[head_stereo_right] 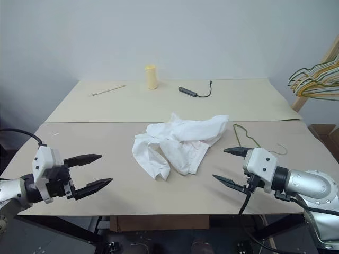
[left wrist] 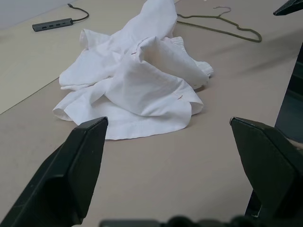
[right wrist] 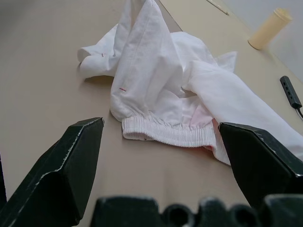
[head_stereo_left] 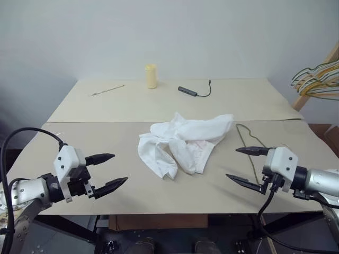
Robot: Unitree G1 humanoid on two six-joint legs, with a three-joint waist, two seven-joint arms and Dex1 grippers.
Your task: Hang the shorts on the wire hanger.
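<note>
The right claw [head_stereo_left: 244, 166], released like the left claw [head_stereo_left: 107, 171], hangs just beside the wire hanger [head_stereo_left: 250, 142], which lies right of the crumpled shorts [head_stereo_left: 181, 142], nearer this arm

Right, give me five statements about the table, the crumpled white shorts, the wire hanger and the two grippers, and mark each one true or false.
1. The crumpled white thin-cloth shorts lie in a heap on the tan table. True.
2. The thin olive-grey wire hanger is threaded through the shorts. False: it lies flat on the table beside them, on the robot's right.
3. The left gripper is open and holds nothing. True.
4. The right gripper is shut on the waistband. False: its jaws stand open, short of the cloth.
5. The pale yellow cylindrical container lies tipped over next to the shorts. False: it stands upright near the table's far edge.
</note>
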